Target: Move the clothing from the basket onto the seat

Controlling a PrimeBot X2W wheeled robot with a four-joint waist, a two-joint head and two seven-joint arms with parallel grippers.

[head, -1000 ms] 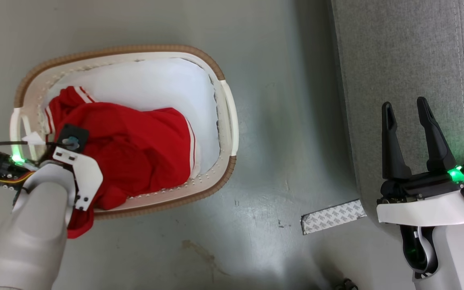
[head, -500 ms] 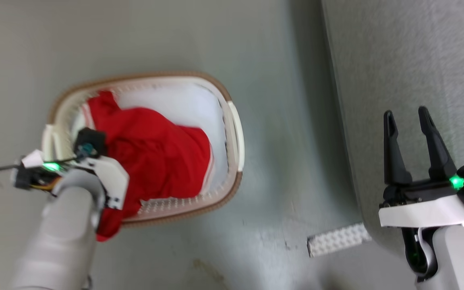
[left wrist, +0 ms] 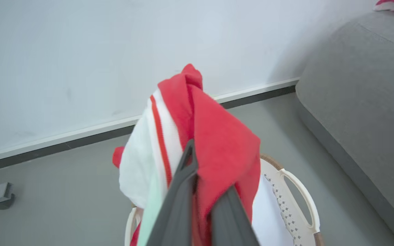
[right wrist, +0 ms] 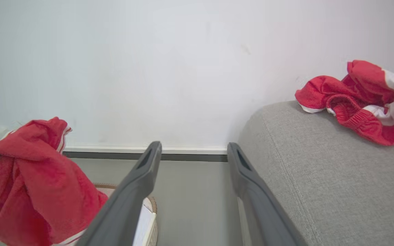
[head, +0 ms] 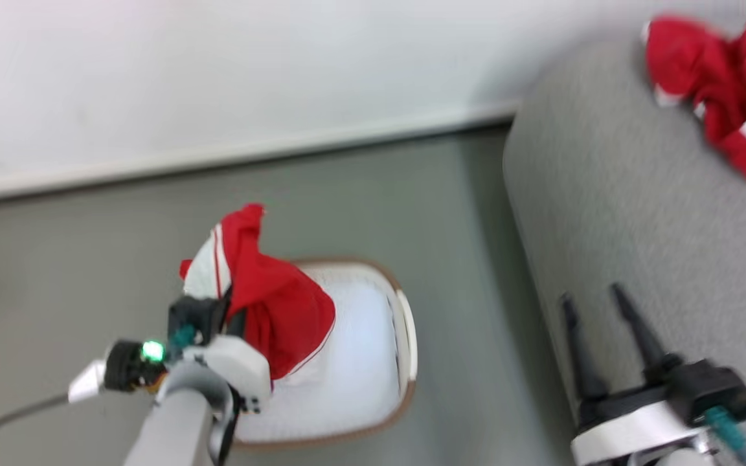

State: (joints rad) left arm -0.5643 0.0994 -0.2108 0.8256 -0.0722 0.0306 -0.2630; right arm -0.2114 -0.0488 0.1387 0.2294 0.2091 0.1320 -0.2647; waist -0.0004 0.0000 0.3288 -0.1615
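Qty — 2 red garments (head: 282, 310) (head: 716, 110), 1 basket (head: 406, 336), 1 sofa (head: 606, 213), 2 hands (left wrist: 198, 171) (head: 591, 296)

No lettering, label, brand or number can be read on the clothing (head: 289, 310), basket (head: 407, 336) or seat (head: 606, 226).

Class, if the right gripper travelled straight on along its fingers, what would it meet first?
Probably the wall, low down. The right gripper would pass just beside the seat, though depth is unclear.

One red, white-striped garment (head: 282, 310) hangs bunched over the basket (head: 406, 336); a second garment (head: 723, 97) lies crumpled on the grey seat (head: 638, 226).
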